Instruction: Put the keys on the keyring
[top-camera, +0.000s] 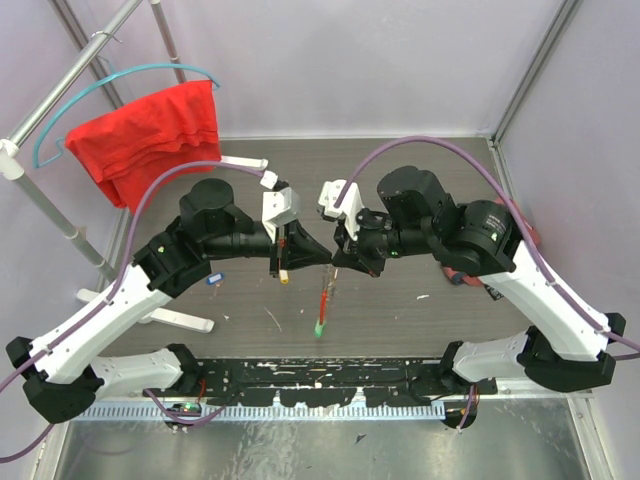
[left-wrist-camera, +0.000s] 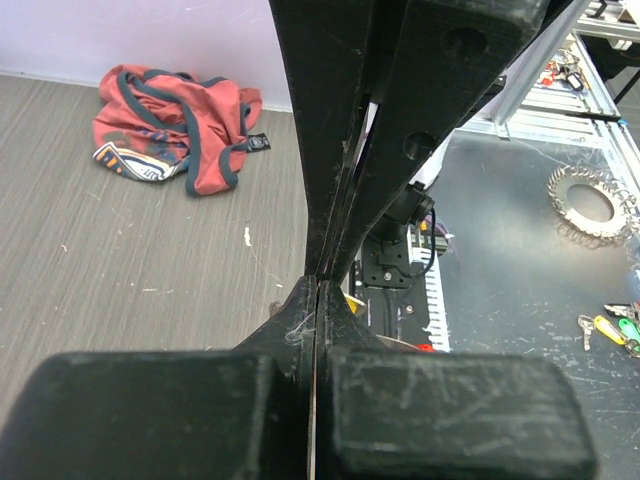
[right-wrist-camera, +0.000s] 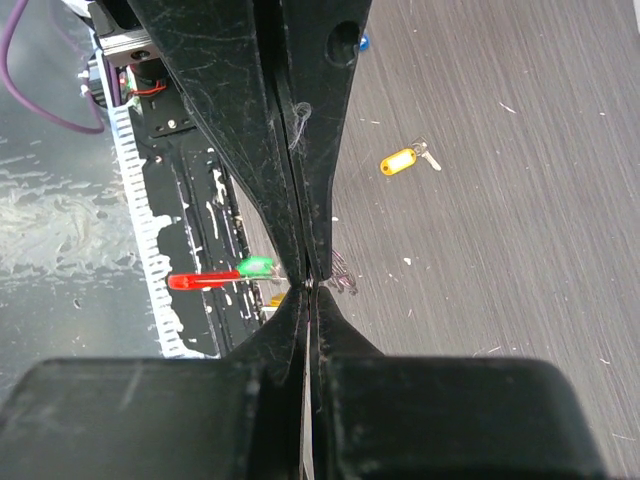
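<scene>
At the centre of the top view, the right gripper (top-camera: 341, 258) is clenched, its tips pinching the thin wire loop of the keyring (top-camera: 325, 293). A key's red tag hangs toward the lower edge of the frame, with a green-tagged key (top-camera: 318, 328) at its low end. The left gripper (top-camera: 321, 255) meets it tip to tip from the left and is also pressed shut; what it pinches I cannot tell. Just below its fingers a yellow-tagged key (top-camera: 285, 277) lies on the table (top-camera: 320, 160), with a blue-tagged key (top-camera: 213, 280) further left. A red cloth (top-camera: 150, 140) hangs at upper left.
</scene>
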